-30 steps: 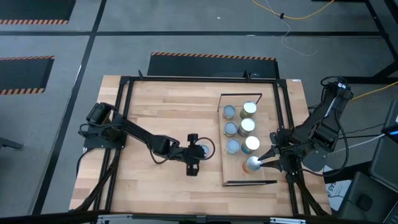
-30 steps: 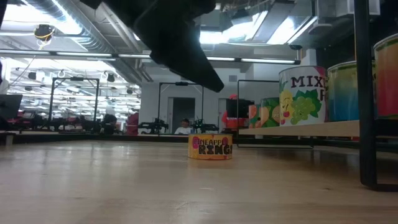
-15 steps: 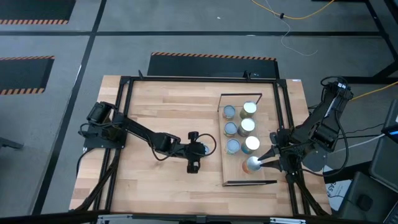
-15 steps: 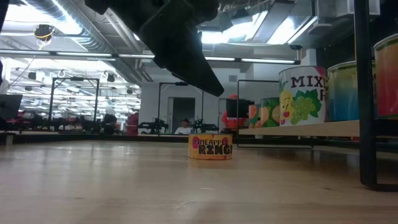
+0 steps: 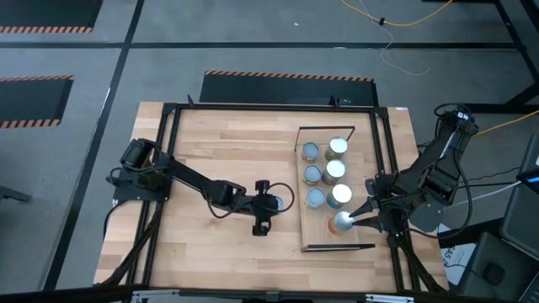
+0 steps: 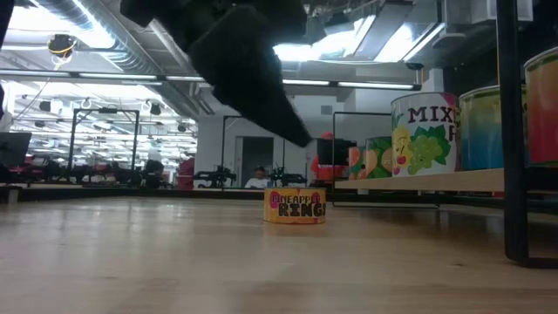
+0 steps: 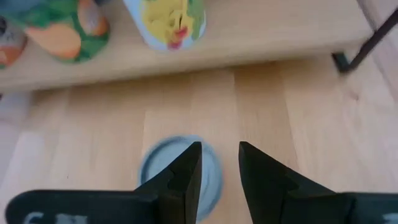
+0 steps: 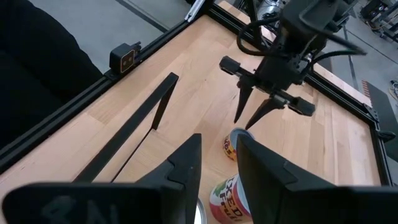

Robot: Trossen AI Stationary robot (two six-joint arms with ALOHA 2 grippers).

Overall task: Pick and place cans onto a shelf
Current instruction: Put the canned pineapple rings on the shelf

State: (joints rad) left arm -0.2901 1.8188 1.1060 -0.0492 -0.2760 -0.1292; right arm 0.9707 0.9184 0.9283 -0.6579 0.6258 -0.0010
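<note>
Since a second ago the left gripper (image 5: pixel 271 203) has edged slightly toward the shelf (image 5: pixel 358 168) and dropped lower over the loose can (image 6: pixel 295 206). That short pineapple-rings can stands on the table (image 5: pixel 219 143) just beside the shelf, directly under the narrowly parted fingers (image 7: pixel 186 177), which hold nothing, probably lined up for a grasp. The right gripper (image 5: pixel 355 216) waits at the shelf's near end, narrowly apart and empty, above the cans (image 5: pixel 324 172) already shelved. Beyond the pale planks lies a lit workshop.

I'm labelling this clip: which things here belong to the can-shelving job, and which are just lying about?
Job: loose can, shelf, shelved cans, left gripper, right gripper.
Lying about: yellow cable, striped mats.
</note>
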